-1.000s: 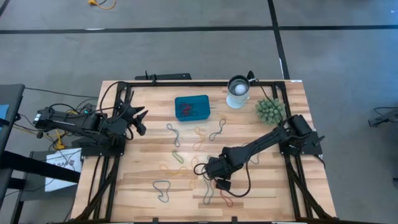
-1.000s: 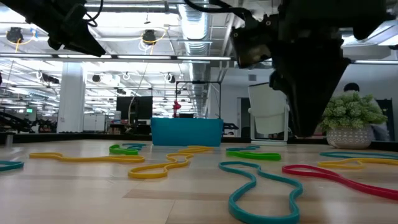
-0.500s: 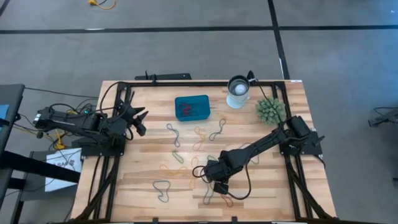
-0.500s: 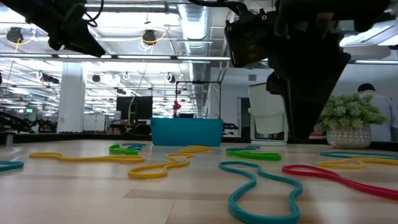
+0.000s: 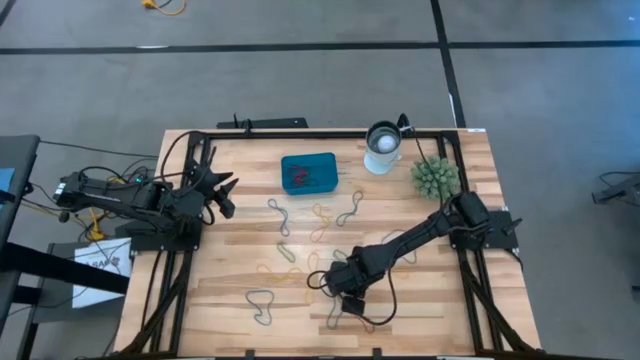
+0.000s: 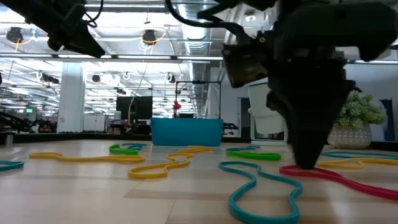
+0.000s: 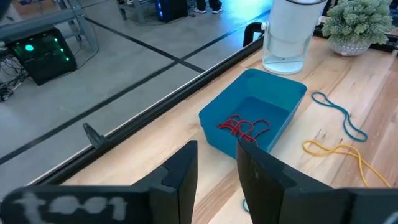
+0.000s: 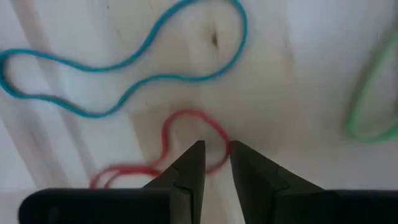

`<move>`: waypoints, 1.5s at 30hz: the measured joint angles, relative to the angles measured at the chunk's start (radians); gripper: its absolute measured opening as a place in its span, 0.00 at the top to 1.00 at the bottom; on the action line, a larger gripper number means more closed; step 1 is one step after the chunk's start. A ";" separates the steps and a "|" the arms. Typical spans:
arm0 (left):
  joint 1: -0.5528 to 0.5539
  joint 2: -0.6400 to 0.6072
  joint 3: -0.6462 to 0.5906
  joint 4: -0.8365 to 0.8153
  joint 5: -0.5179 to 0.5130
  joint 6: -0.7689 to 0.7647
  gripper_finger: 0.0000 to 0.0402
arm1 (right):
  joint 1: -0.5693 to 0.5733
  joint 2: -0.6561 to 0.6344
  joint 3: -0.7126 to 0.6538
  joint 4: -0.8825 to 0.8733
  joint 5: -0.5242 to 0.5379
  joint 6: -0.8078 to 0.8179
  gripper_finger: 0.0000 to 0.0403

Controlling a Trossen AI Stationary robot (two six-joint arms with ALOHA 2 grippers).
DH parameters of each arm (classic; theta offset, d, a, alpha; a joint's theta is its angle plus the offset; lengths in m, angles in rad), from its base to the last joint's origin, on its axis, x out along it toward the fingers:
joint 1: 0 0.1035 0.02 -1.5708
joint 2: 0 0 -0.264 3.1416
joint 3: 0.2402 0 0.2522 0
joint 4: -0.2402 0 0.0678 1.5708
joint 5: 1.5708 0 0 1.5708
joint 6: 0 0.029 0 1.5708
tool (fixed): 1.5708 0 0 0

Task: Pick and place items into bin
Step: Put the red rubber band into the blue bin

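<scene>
Right gripper down at desk front, fingers slightly parted astride red rubber band — not clamped. Left gripper hovers near teal bin, fingers slightly apart, empty — red bands inside.

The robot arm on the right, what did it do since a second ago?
The right gripper came down toward the table's front, its open fingertips now astride the thin red rubber-band loop; nothing gripped yet. The left gripper, small teal-blue rectangular bin and other bands stayed put.
</scene>
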 joint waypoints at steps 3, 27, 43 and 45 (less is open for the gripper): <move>0.000 0.000 0.000 -0.001 0.001 -0.005 0.74 | 0.000 0.015 0.003 -0.009 -0.004 0.000 0.82; 0.000 0.000 0.000 -0.003 0.006 0.002 0.74 | -0.071 -0.216 0.092 -0.015 0.161 -0.244 1.00; 0.000 0.000 0.000 -0.002 -0.008 -0.003 0.74 | -0.442 -0.402 0.145 0.404 0.286 -0.789 1.00; 0.000 0.000 0.000 -0.002 -0.008 -0.002 0.74 | -0.503 -0.387 0.144 0.425 0.233 -0.794 1.00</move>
